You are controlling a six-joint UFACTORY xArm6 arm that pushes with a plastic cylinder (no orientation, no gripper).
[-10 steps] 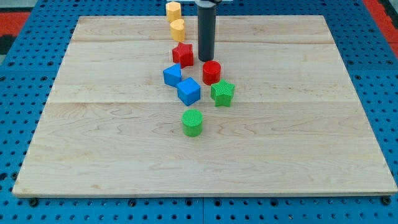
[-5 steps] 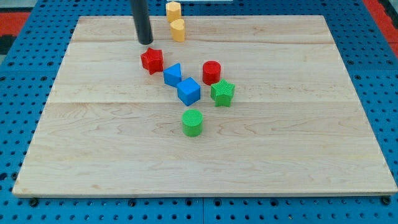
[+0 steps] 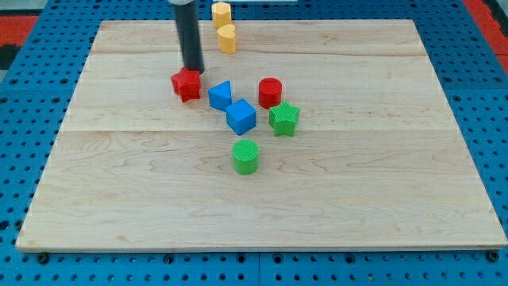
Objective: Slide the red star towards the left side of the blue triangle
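Note:
The red star (image 3: 186, 85) lies on the wooden board, a little to the left of the blue triangle (image 3: 220, 95) with a small gap between them. My tip (image 3: 193, 71) rests against the star's top edge, on its upper right side. The rod rises from there out of the view's top.
A blue cube (image 3: 240, 116) sits just below right of the triangle. A red cylinder (image 3: 270, 92) and a green star (image 3: 283, 118) lie to the right. A green cylinder (image 3: 246, 156) is lower. Two yellow blocks (image 3: 226, 37) (image 3: 221, 12) stand at the top.
The rod went from right of the star to its upper left, then level up against its top edge. The red star slid left and slightly down, ending left of the blue triangle.

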